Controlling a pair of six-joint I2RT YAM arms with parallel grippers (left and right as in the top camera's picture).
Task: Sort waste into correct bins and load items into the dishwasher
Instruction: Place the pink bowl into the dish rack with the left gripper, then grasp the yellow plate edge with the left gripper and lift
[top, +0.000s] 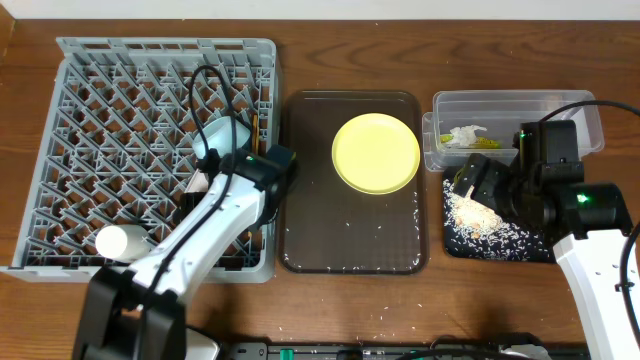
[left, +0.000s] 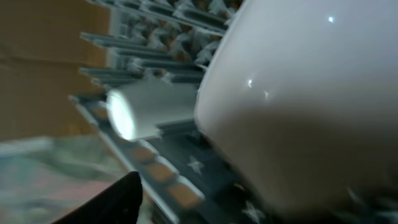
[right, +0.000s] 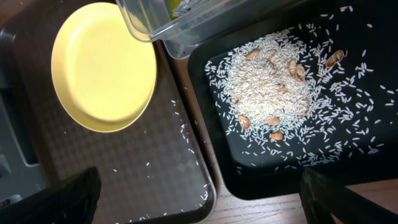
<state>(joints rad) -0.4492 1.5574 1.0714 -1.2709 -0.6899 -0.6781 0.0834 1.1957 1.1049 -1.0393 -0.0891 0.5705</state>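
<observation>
Right gripper (right: 205, 202) spread wide, empty, over the black tray (right: 267, 182) of rice scraps (right: 273, 93). Left gripper (top: 208, 165) over the dish rack (top: 100, 120) at left, close against a white bowl (left: 298, 99); its jaws are opening. Yellow plate (top: 375, 152) on brown tray (top: 300, 230).

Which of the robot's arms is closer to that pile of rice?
Right. The right gripper hangs over the rice on the black tray; the left gripper is far across the table, over the grey dish rack.
</observation>
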